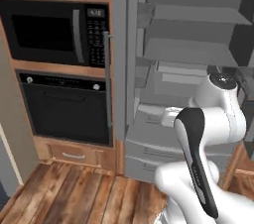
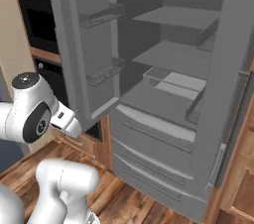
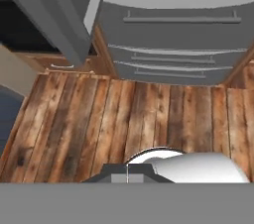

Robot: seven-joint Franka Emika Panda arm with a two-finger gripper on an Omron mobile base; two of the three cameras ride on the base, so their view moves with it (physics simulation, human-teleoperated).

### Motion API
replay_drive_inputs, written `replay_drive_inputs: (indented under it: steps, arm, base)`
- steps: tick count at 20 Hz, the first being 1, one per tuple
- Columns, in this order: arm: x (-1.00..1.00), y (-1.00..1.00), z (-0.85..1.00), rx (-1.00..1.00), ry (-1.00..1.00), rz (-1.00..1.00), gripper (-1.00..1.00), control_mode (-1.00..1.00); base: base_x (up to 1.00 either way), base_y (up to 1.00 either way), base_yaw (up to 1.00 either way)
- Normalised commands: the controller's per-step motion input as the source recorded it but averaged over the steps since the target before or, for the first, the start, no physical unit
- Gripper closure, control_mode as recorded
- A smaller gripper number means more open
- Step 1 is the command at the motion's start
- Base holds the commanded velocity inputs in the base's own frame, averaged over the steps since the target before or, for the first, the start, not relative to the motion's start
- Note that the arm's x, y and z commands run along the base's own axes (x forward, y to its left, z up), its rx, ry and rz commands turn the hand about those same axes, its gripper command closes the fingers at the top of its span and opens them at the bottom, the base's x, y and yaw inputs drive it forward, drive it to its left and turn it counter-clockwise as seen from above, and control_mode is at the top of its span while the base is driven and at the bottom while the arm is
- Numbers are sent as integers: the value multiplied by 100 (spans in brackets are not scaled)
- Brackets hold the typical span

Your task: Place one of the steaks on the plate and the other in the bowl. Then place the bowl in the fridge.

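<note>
Kitchen w/ wood plank floor (image 3: 124, 114), wood cabinetry and built-in appliances. Fridge (image 2: 163, 134) stands w/ both doors swung open; grey shelves (image 2: 173, 54) inside carry nothing that can be made out, and lower drawers (image 3: 178, 25) are shut. In left base view fridge interior sits at 1 o'clock; black microwave (image 1: 49, 29) at 10 o'clock, black wall oven (image 1: 64, 114) below it at 9 o'clock.

Gripper: fingertips not clearly resolved in hand view, which looks down at floor in front of the drawers; jaws fully closed, no item seen held. Arm (image 1: 208, 134) is folded close to base, short of fridge opening.

Steaks, plate, bowl: none visible in these views; location can't be confirmed, nor whether bowl is already inside.

Risks, as judgement:
- Left fridge door (image 2: 92, 44) hangs close to arm's elbow; a wide swing could strike door or its bins.
- If bowl isn't loaded yet, base must go back for it; open doors narrow the approach.
- Doors left open could obstruct base travel.

Markings: microwave keypad and display present, too blurred to read. No brand legible.
</note>
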Motion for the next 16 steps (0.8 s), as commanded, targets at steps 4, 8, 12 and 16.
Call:
replay_drive_inputs:
  steps: [4, 8, 12, 16]
  arm:
    - [0, 0, 0, 0, 0, 0, 100, 100]
    - [0, 0, 0, 0, 0, 0, 100, 100]
    - [0, 0, 0, 0, 0, 0, 100, 100]
    - [0, 0, 0, 0, 0, 0, 100, 100]
  base:
    - [-32, 0, 56]
    - [-43, 0, 59]
    - [-57, 0, 60]
    - [-57, 11, 58]
